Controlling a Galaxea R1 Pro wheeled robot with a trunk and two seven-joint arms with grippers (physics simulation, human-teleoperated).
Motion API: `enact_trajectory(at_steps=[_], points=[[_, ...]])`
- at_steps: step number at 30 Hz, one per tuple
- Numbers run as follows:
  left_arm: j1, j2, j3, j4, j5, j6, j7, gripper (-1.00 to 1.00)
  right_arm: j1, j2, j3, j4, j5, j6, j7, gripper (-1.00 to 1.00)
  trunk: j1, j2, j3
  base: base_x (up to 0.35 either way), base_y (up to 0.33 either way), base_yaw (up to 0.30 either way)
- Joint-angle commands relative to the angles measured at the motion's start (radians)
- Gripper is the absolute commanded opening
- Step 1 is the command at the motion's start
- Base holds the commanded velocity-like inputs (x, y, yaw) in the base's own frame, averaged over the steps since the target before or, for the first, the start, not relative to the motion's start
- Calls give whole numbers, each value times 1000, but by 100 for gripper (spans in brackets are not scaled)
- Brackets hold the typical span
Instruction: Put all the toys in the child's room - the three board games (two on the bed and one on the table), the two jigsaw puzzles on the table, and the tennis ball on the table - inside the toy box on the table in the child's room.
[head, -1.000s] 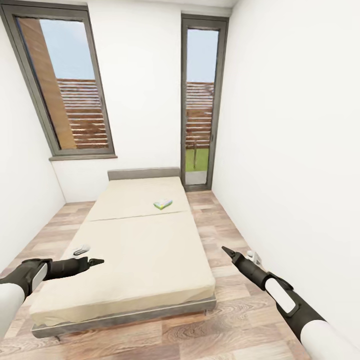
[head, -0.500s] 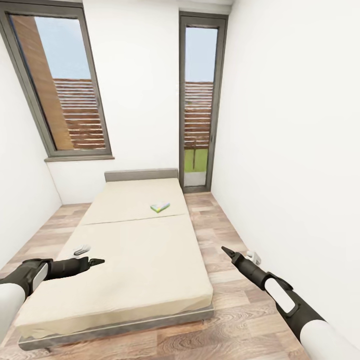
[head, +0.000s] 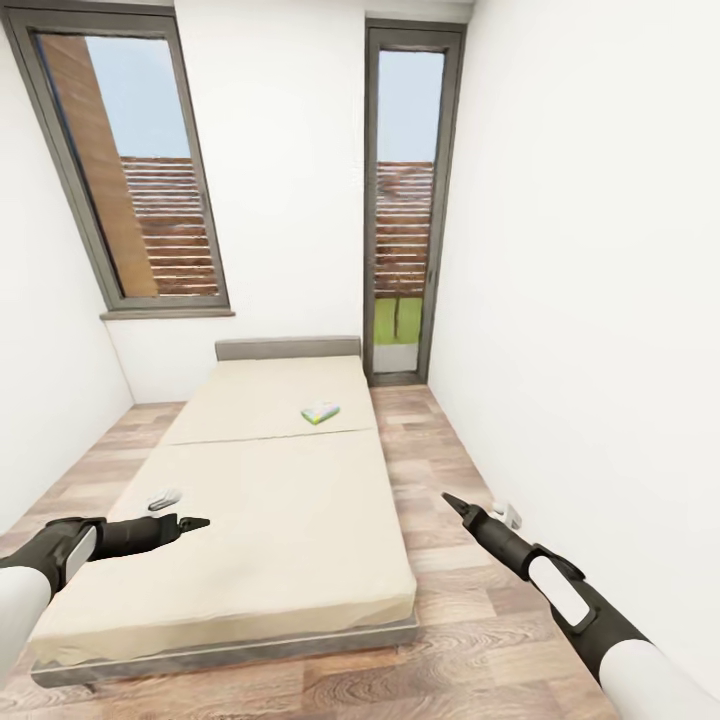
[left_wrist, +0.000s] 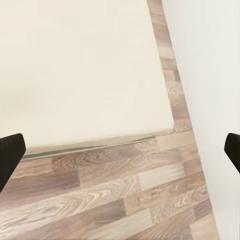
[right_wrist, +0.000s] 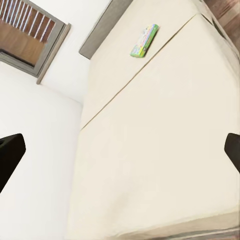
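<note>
Left fingers (head: 196, 522) and right fingers (head: 450, 499): spread wide apart in the wrist views, holding nothing. One board game (head: 320, 412) lies flat on the bed (head: 280, 520), well ahead of and between both sets of fingers.

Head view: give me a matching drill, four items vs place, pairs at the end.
Items:
1. board game
2. bed
3. left gripper
4. right gripper

Places:
A. over the wood floor, beside the bed
B. on the mattress, far half
C. over the bed's near left part
D. between two white walls, head end under the windows

Pairs: 1-B, 2-D, 3-C, 4-A
</note>
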Motion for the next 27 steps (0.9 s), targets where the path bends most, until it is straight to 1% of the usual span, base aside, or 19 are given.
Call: enact_trajectory(at_steps=[1,9,19,22,27], points=[[-1,0,9,-1,-10,7,-5,100,-1,-1,4,0,-10,3,0,100,1,-2,-3,93,-290,223],[-1,-1,8,-1,-11,7,-5,100,-1,0,5,0,-10,3,0,100,1,-2,-10,97,-292,235],[-1,-8,9,-1,-12,6,-5,100,-1,1,6,0,-10,3,0,100,1,-2,-18,101,-285,241],[-1,-8,9,-1,-12,7,-5,100,-1,1,6,0,-10,3,0,100,1,-2,-20,93,-184,242],[-1,-9,9,-1,-11,6,-5,100,-1,1,8,0,-10,3,0,100,1,-2,-25,28,-54,242]])
